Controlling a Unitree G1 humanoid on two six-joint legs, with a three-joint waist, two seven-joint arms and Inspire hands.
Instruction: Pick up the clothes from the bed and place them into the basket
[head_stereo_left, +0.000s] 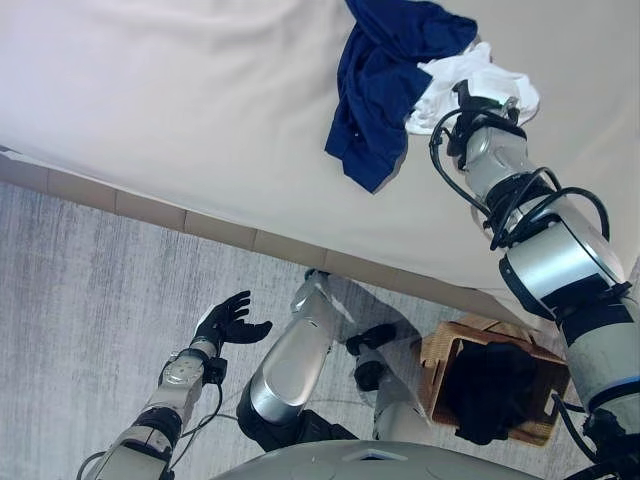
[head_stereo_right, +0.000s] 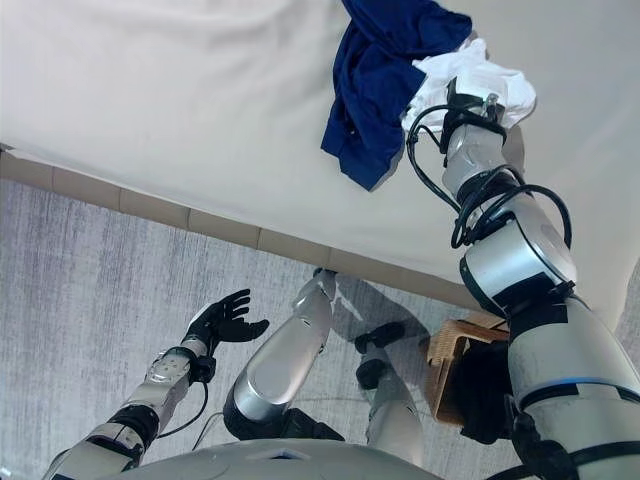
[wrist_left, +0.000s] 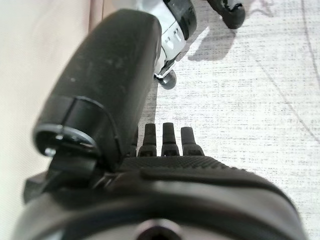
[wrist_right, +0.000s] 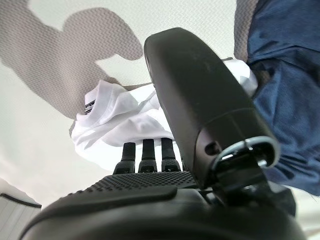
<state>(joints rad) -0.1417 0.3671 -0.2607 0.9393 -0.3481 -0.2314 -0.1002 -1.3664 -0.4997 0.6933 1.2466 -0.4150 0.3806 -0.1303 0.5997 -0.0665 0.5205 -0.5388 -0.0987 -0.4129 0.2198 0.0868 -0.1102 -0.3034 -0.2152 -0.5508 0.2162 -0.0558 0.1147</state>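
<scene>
right hand (wrist_right: 150, 155) reaching onto the crumpled white cotton garment (wrist_right: 115, 117) on the cream-sheeted bed (head_stereo_left: 180, 100), its fingers spread open, rumpled navy blue shirt (head_stereo_left: 380, 70) just beside it, left hand (head_stereo_left: 228, 324) relaxed, fingers apart, well away above the floor

Bedroom in a home: wide bed (head_stereo_left: 180, 110) under a cream sheet, loose clothes (head_stereo_left: 385, 80) lying on it, wicker laundry basket (head_stereo_left: 440, 355) on grey carpet (head_stereo_left: 90, 270) alongside.

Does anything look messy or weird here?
Just the clothes: a blue garment and a white garment lie crumpled together on the bed instead of in the basket, which already holds something dark. The right hand is at the white one.
</scene>
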